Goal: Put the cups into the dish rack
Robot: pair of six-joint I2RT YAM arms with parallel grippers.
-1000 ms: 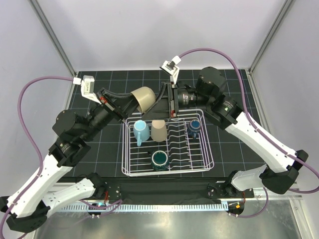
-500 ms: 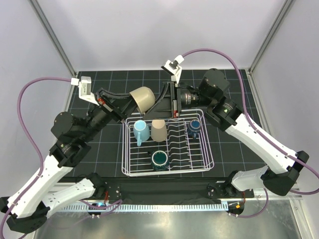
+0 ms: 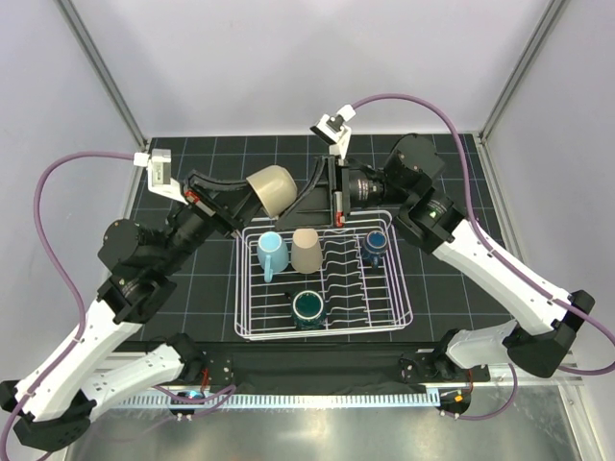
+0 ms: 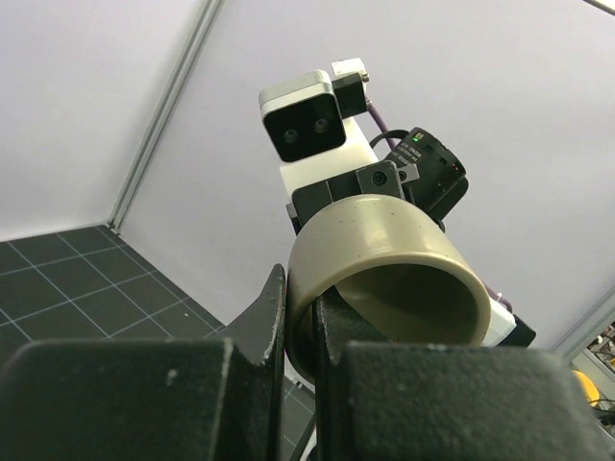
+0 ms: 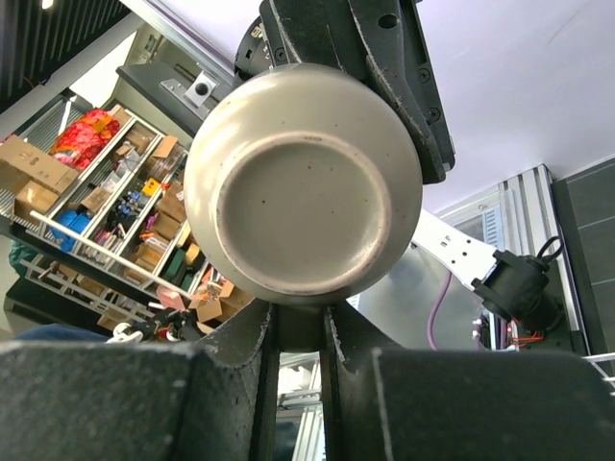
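A small tan mug (image 3: 273,188) hangs in the air above the far edge of the white wire dish rack (image 3: 405,293). My left gripper (image 3: 247,199) is shut on its rim, one finger inside and one outside (image 4: 300,293). My right gripper (image 3: 309,195) meets it from the right and is shut on the mug's handle, below the mug's base (image 5: 303,182). In the rack lie a light blue mug (image 3: 271,253), a beige tapered cup (image 3: 306,252), a dark blue mug (image 3: 375,244) and a dark teal-green mug (image 3: 308,306).
The rack stands on a black gridded mat (image 3: 192,279) between the two arms. Its wavy plate dividers (image 3: 341,264) run down the middle. Grey walls with metal posts close the back and sides.
The tan mug and my left gripper have shifted slightly left and back. My right gripper has followed along with it. The cups in the rack have not moved.
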